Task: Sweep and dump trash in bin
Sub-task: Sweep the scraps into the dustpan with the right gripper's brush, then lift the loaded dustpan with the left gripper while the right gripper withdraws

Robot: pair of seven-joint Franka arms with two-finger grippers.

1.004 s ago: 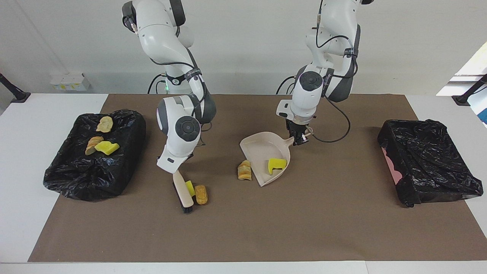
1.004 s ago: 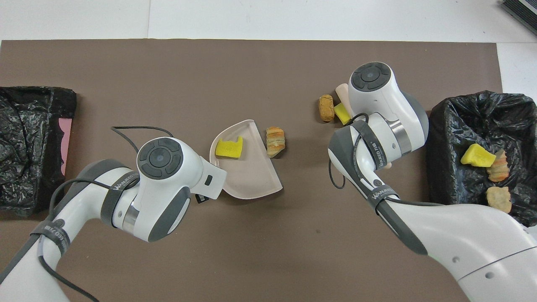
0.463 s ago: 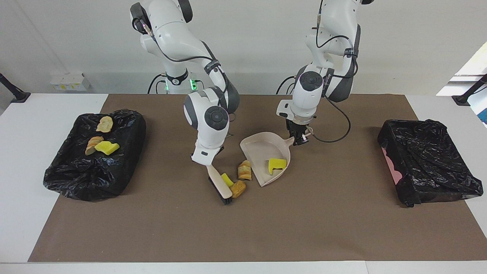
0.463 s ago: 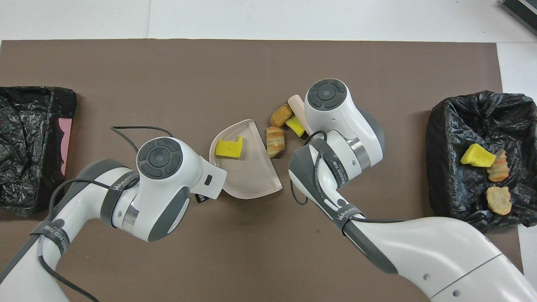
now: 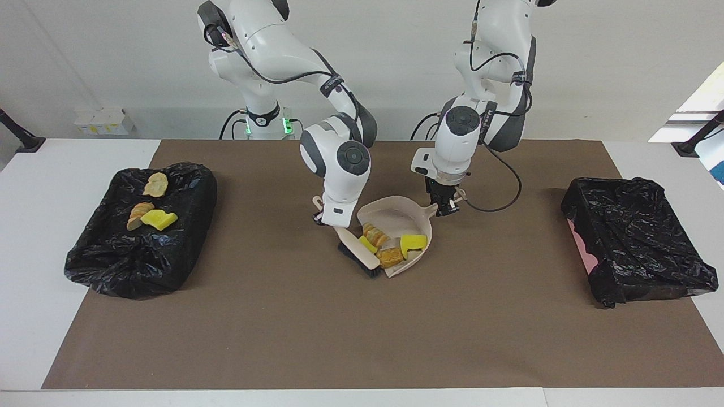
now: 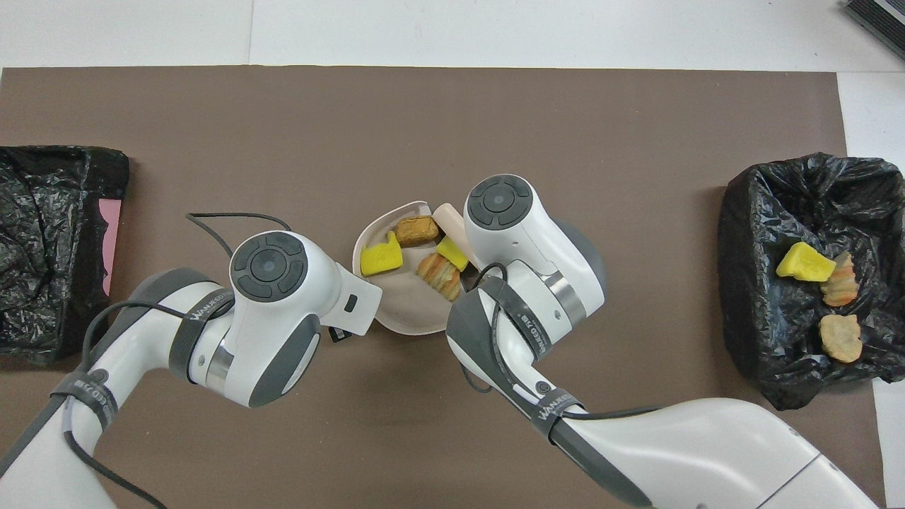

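At the end of the dustpan (image 5: 396, 216) nearest the robots, the left arm's jaws are clamped on its handle and hold it raised off the bench (image 5: 350, 339). In the dustpan lie four scraps: a striped bread lump (image 5: 374, 233), two yellow sponge chunks (image 5: 413, 243), and an orange lump (image 5: 390, 258) at the open lip. Just beside that lip sits the brush (image 5: 360, 254), its handle gripped in the right arm's closed jaws. Well apart from the dustpan, toward the right arm's end, a black-lined bin (image 5: 141, 265) holds three more scraps (image 5: 159, 219); a second bin (image 5: 633, 243) lies toward the left arm's end. The scraps look light, soft and quick to roll, so they are best carried by the dustpan's handle, lip tipped up.
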